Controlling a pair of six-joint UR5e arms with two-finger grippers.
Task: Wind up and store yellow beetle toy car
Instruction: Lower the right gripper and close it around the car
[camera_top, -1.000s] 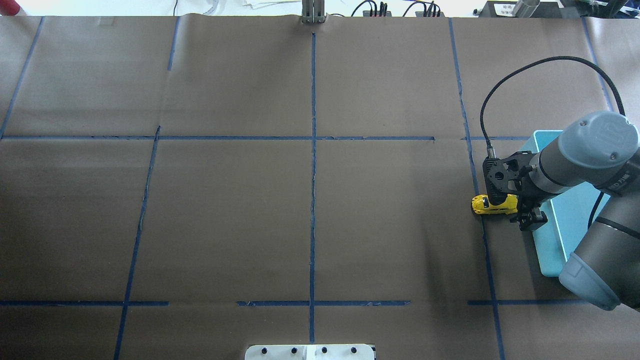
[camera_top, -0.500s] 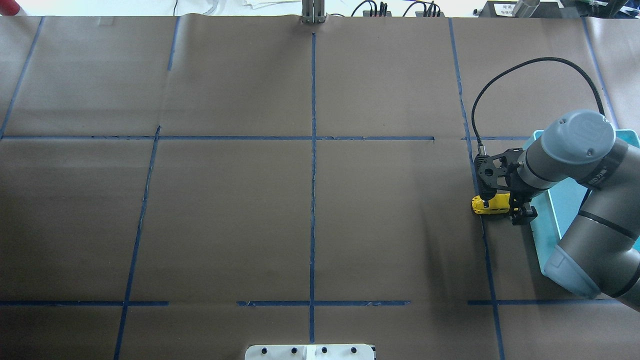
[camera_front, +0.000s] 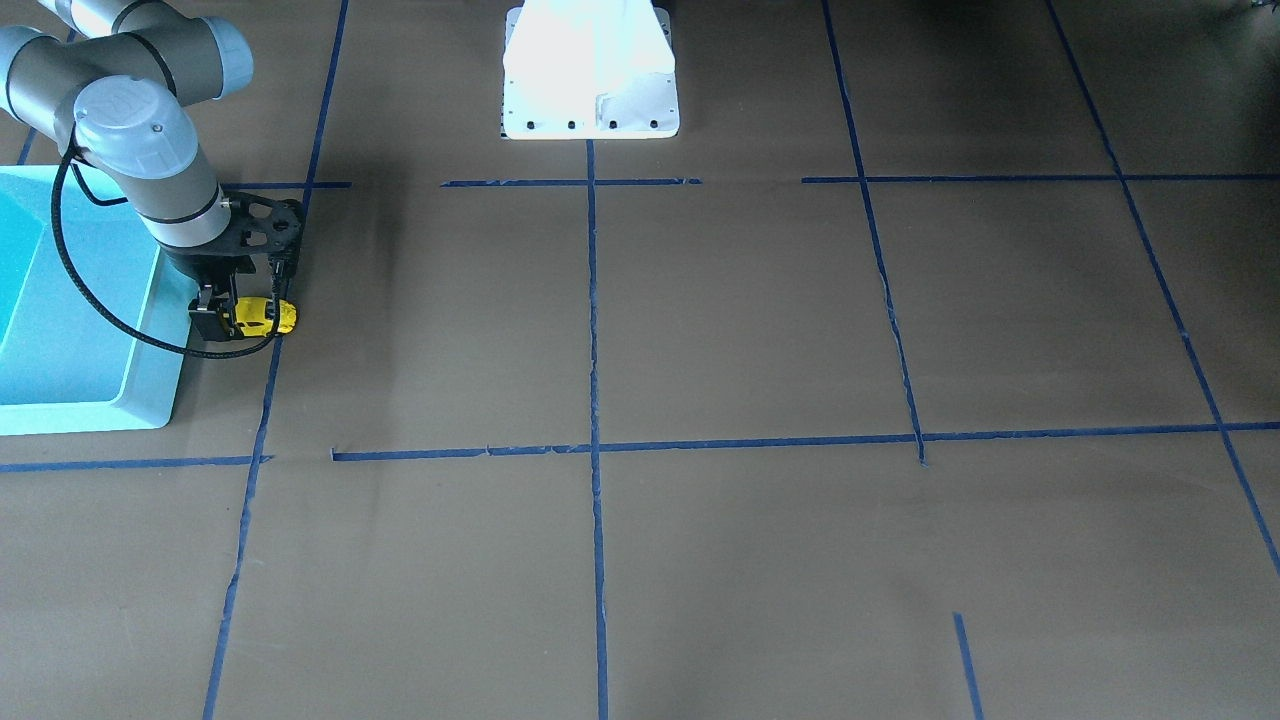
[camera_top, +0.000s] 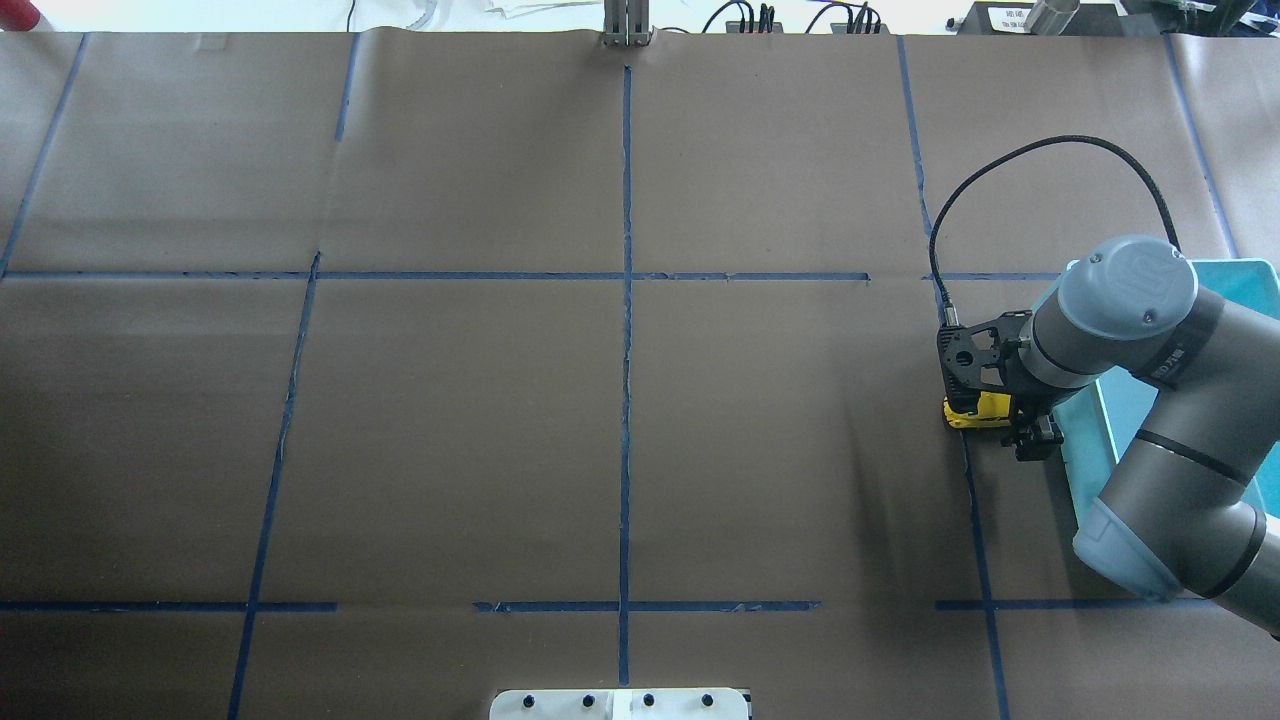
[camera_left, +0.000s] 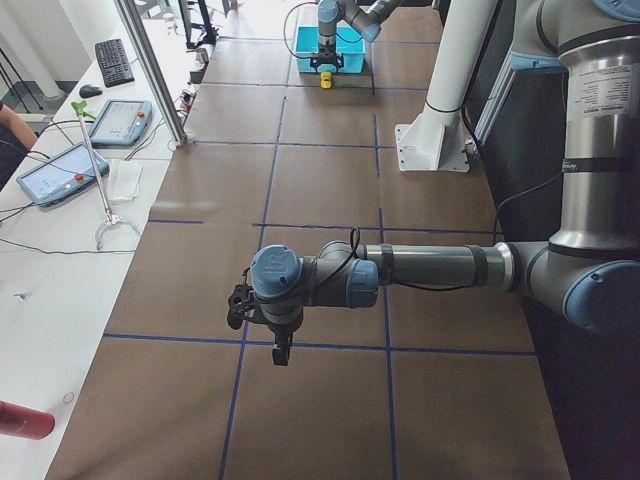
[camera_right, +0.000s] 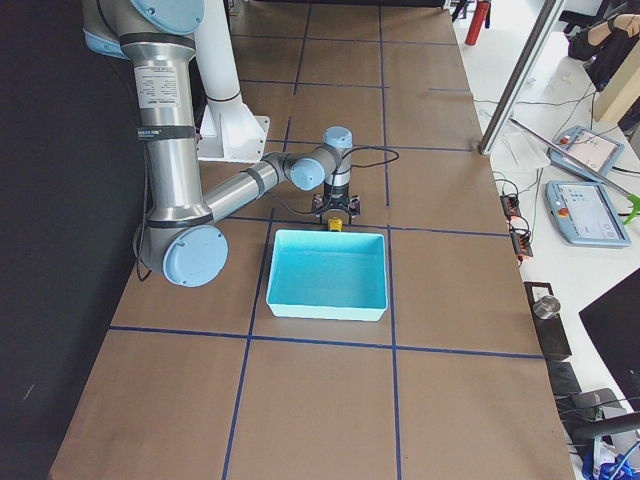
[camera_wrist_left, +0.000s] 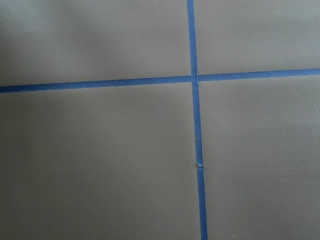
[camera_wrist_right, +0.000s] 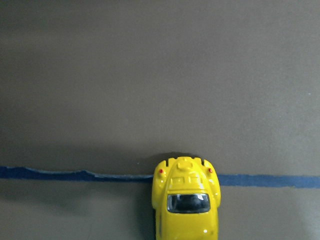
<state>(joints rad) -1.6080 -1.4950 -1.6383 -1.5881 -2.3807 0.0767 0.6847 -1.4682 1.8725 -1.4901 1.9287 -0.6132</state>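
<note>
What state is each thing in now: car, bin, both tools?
yellow beetle toy car: upright on the table, not yet stored.
turquoise bin: open-topped, car not inside.
right tool: down at the car; open, not gripping it.
left tool: above the table; empty, whether open or closed unclear.

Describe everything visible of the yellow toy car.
The yellow beetle toy car is small, rounded and glossy, with a dark window and two tiny red lights at the end that shows. It stands upright on the brown paper, that end across a blue tape line, beside the turquoise bin but outside it. The right gripper covers its other end; the jaws are open and do not press it.
</note>
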